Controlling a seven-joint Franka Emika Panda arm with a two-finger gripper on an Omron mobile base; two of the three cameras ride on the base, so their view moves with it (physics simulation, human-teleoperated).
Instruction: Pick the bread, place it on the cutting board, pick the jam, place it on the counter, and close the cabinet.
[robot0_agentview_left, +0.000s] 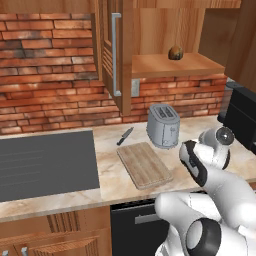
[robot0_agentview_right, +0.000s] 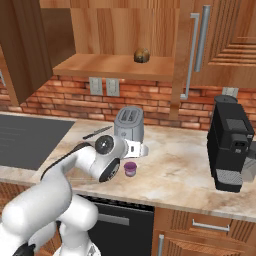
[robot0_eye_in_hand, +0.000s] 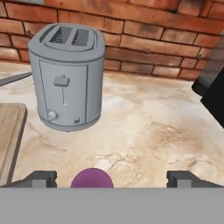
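Jam (robot0_agentview_right: 130, 169) stands on the counter (robot0_agentview_right: 180, 165), a squat purple jar seen in the hand view as a purple dome (robot0_eye_in_hand: 92, 178) low between the two finger tips, closer to one tip than the other. Handling judgement: the jar is likely rigid, smooth-walled and fairly light, so it may slip or tip if caught near the top; the better hold is across the round body at mid-height, with the fingers level on opposite sides. Pincer (robot0_eye_in_hand: 112, 178) state: fingers spread wide apart, touching nothing, with the jar still below them on the counter. Ahead of the pincer, slightly to one side, stands the grey toaster (robot0_eye_in_hand: 67, 76); past it runs the brick wall. An edge of the cutting board (robot0_eye_in_hand: 10, 135) lies beside the toaster, on the side away from the dark coffee machine (robot0_agentview_right: 231, 145). Bread (robot0_agentview_right: 142, 55) sits well above the pincer, on the shelf of the cabinet (robot0_agentview_right: 115, 65), whose door (robot0_agentview_left: 114, 55) hangs open. Judged from this layout, the bread transfer is not done and the cabinet is not closed.
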